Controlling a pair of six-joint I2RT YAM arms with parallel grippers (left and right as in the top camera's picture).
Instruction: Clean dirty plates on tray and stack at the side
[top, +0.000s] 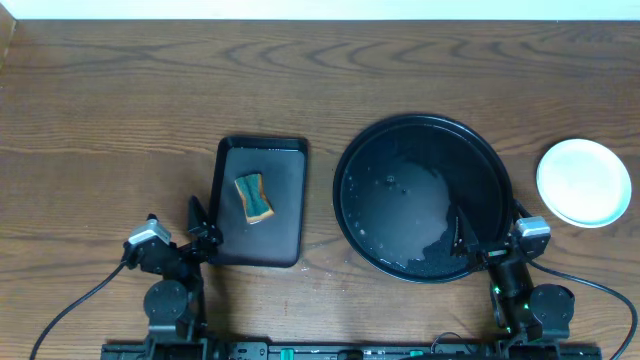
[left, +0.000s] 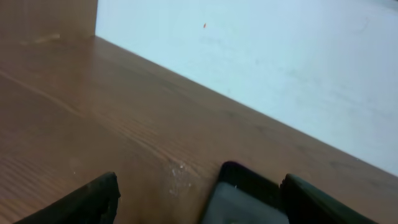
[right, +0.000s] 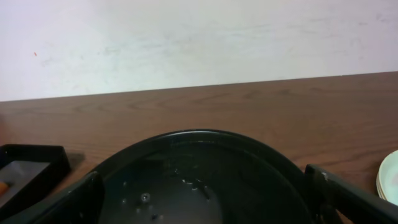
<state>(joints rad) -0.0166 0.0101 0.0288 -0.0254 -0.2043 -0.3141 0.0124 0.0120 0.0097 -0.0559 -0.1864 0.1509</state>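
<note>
The large round black tray (top: 423, 198) lies right of centre with water droplets on it and no plates in it; it also fills the lower right wrist view (right: 199, 180). The plates (top: 584, 182) sit stacked on the table right of the tray, pale white on top; their edge shows at the right of the right wrist view (right: 388, 177). My left gripper (top: 200, 232) is open and empty at the near left corner of the small tray. My right gripper (top: 468, 240) is open and empty over the round tray's near right rim.
A rectangular dark tray (top: 260, 200) lies left of centre and holds a sponge (top: 255, 196) with a teal and tan face. Its corner shows in the left wrist view (left: 249, 196). A pale wall backs the table's far edge.
</note>
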